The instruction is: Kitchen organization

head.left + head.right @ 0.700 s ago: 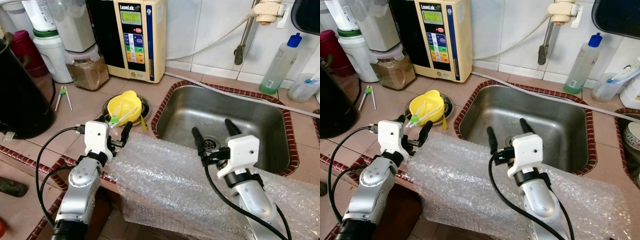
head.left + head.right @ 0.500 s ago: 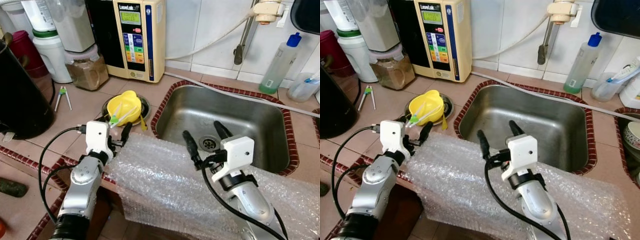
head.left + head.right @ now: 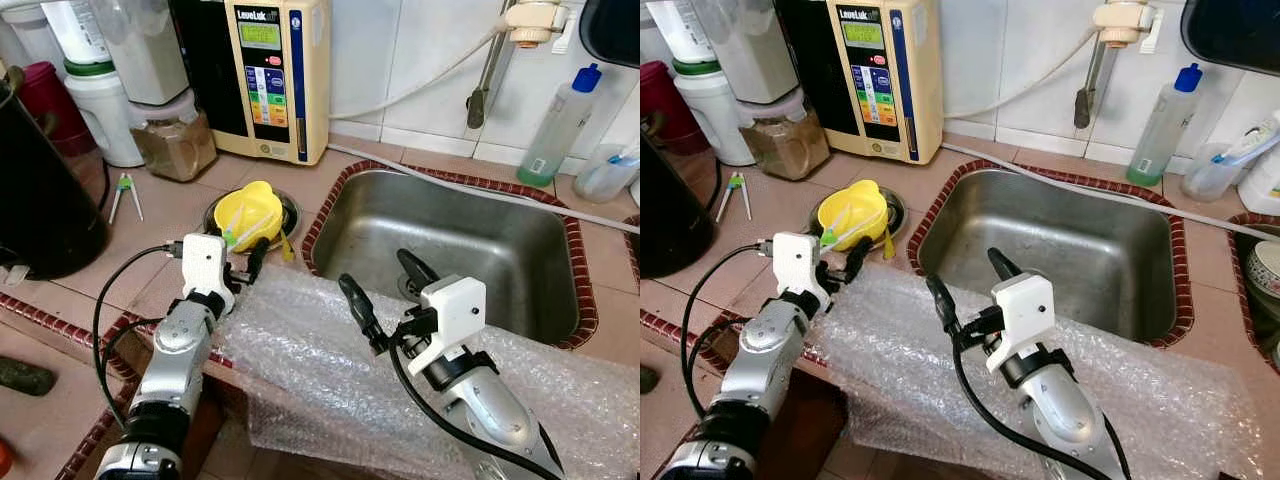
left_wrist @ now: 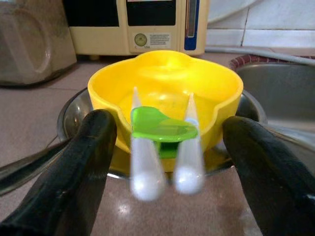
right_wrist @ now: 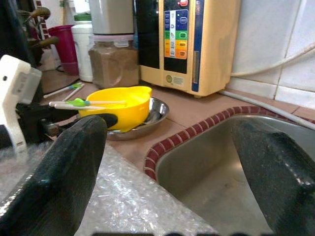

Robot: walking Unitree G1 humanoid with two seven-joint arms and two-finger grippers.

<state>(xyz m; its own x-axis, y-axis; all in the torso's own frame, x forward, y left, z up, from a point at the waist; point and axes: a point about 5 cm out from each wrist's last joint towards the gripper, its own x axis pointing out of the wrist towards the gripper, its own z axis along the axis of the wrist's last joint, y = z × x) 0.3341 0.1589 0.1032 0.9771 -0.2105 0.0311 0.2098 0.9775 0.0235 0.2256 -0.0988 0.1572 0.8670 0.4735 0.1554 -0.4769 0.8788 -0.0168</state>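
A yellow bowl (image 3: pixel 252 210) sits in a shallow steel dish (image 3: pixel 289 207) on the counter, left of the sink (image 3: pixel 470 240). White training chopsticks with a green hinge (image 4: pixel 162 129) rest on the bowl's near rim, and their blurred ends point toward me. My left gripper (image 3: pixel 238 255) is open just in front of the bowl. Its fingers (image 4: pixel 83 162) stand wide on either side of the chopstick ends without touching them. My right gripper (image 3: pixel 375 270) is open and empty, hovering over the bubble wrap (image 3: pixel 330 370) at the sink's near left corner.
A cream water machine (image 3: pixel 270 70) and a jar of brown powder (image 3: pixel 175 140) stand against the wall behind the bowl. A large black pot (image 3: pixel 40 190) is at far left, with another pair of chopsticks (image 3: pixel 125 190) beside it. A blue-capped bottle (image 3: pixel 560 125) stands behind the sink.
My right gripper has swung left from over the sink drain to above the bubble wrap. My left gripper has edged forward, closer to the bowl and chopsticks.
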